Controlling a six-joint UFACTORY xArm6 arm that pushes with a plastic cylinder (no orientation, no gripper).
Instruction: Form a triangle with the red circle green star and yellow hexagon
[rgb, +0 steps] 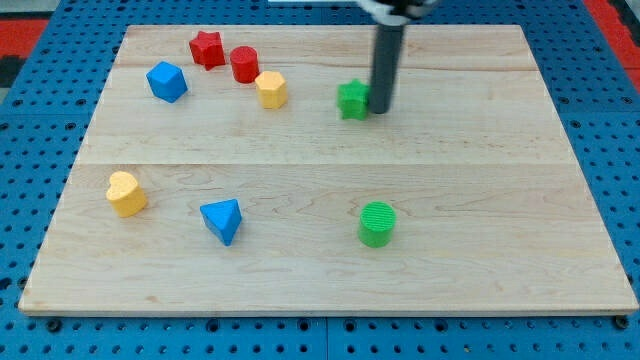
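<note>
Wooden counter (330, 170) on blue pegboard: my tip (380, 111), a clawless rod, presses the right side of the green star (352, 99), right of the yellow hexagon (271, 89) and red circle (244, 64); light, rigid, likely sliding easily if pushed mid-side.
</note>
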